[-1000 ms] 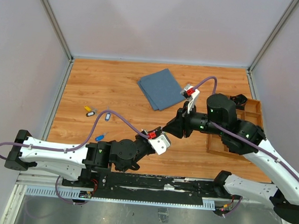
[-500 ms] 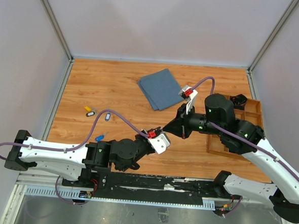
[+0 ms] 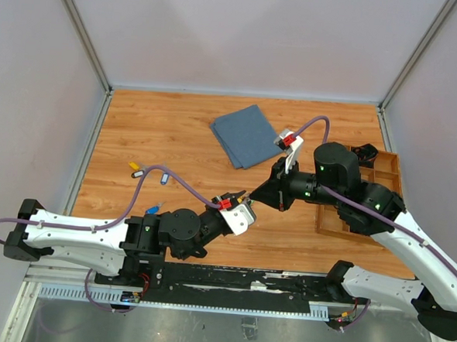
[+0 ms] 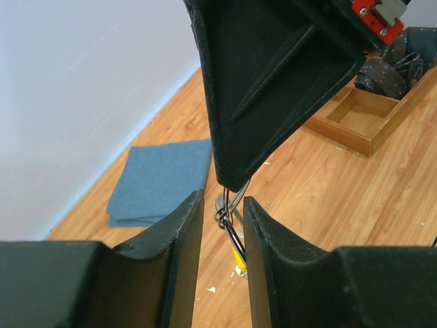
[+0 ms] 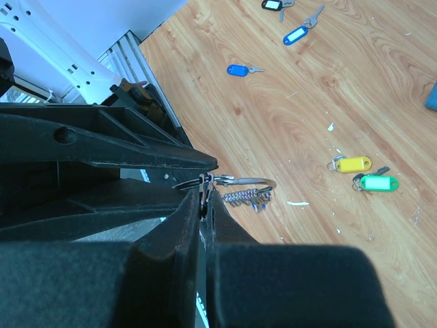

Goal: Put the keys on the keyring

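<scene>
My right gripper (image 5: 205, 195) is shut on the keyring (image 5: 240, 181), a thin silver wire ring with a short chain (image 5: 246, 197), and holds it above the table. My left gripper (image 4: 223, 201) meets it tip to tip in the top view (image 3: 244, 197), with its jaws a narrow gap apart on either side of the keyring (image 4: 229, 215). A yellow-tagged key (image 5: 354, 164) and a green-tagged key (image 5: 377, 182) lie on the table below. Two blue-tagged keys (image 5: 237, 70) (image 5: 295, 35) and a dark-tagged one (image 5: 272, 4) lie farther left.
A folded blue cloth (image 3: 246, 135) lies at the back centre. A wooden tray (image 3: 384, 169) holding dark items stands at the right. In the top view, loose keys (image 3: 139, 173) lie on the left part of the table. Small white flecks dot the wood.
My left arm has shifted a little upward, and its jaws have opened part way. My right gripper has barely moved.
</scene>
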